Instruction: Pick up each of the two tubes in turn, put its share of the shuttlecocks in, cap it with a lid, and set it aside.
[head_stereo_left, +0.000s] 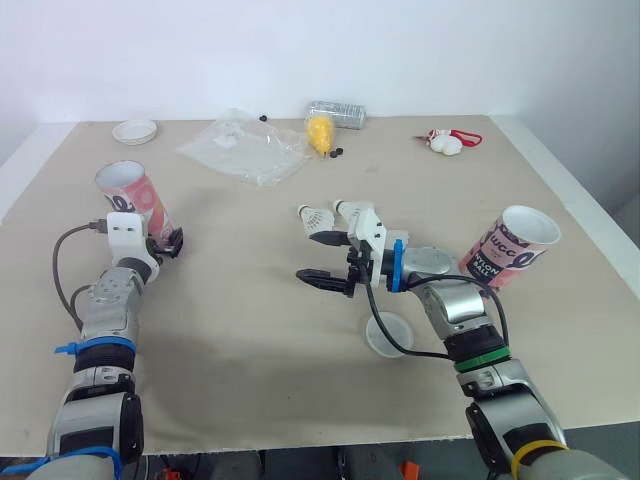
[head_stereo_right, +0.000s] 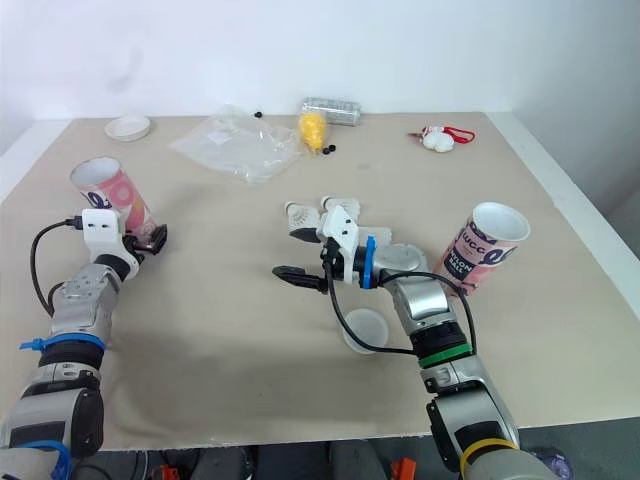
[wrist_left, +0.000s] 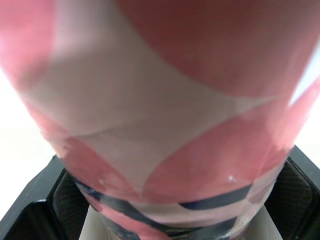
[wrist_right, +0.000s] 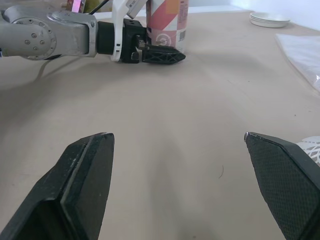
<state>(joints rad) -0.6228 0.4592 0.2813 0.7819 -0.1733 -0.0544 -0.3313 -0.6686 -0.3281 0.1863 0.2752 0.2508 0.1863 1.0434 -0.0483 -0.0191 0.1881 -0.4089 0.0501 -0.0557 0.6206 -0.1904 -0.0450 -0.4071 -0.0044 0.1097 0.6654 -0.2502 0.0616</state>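
left tool (head_stereo_left: 166, 243): closing on pink tube (head_stereo_left: 130, 194), near table (head_stereo_left: 250, 370) left edge
right tool (head_stereo_left: 312, 257): wide, empty, beside shuttlecock (head_stereo_left: 312, 214)
second tube (head_stereo_left: 510, 247): near right edge
around: lid (head_stereo_left: 390, 335) under right arm; plastic bag (head_stereo_left: 245, 148) near far edge

Entry 1, right tube (head_stereo_left: 510, 248): large dark letters on the pink-and-white wrap, legible only in part as "ucc"; smaller print beneath reads "NYLON BALL".
Entry 2, left tube (head_stereo_left: 140, 205): dark lettering and a round emblem on the wrap, neither legible.
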